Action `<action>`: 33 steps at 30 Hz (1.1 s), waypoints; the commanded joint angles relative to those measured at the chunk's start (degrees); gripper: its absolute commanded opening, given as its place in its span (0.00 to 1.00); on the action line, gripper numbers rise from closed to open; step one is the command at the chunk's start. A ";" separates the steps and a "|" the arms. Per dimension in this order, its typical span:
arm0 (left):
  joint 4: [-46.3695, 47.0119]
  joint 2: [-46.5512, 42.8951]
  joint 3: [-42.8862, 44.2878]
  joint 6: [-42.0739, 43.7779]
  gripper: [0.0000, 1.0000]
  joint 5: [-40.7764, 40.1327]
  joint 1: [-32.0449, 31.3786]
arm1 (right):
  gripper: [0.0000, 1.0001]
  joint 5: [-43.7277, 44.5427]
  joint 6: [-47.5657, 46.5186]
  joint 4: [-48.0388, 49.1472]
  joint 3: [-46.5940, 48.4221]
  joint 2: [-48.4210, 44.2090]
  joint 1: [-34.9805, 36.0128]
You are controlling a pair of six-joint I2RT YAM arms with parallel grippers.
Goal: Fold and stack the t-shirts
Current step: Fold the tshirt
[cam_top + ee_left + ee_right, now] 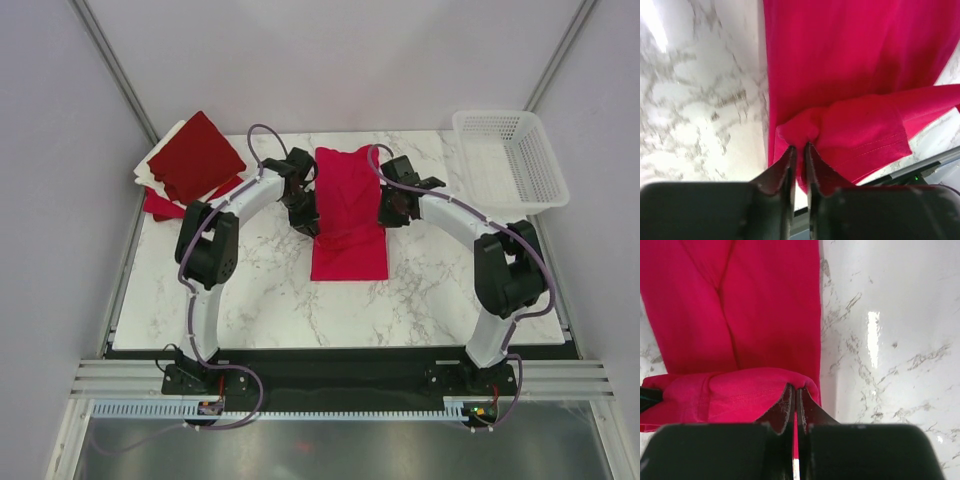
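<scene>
White marble worktop (265,300), plain grey walls (330,60) behind; L tool (799,148) & R tool (795,388) each clamped on crimson t-shirt (348,195).

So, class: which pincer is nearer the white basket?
Right. The right pincer clamps the crimson t-shirt on the side facing the basket; the left pincer clamps its opposite side, farther away.

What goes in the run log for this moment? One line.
phase: mid-fold | left jaws: shut on crimson t-shirt | right jaws: same shirt | folded stack: far-left | basket: far-right
</scene>
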 commanded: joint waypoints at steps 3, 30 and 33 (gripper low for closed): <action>-4.50 8.71 11.04 3.88 0.29 1.75 2.98 | 0.19 3.21 -0.88 0.51 8.10 6.21 -1.97; -5.12 -1.48 7.71 4.15 0.09 -12.76 -6.93 | 0.21 -9.00 -3.25 6.82 -11.38 -9.25 -1.01; -4.42 0.90 9.03 3.71 0.05 -13.02 -8.52 | 0.14 -9.44 -3.25 8.23 -11.83 -7.06 -0.92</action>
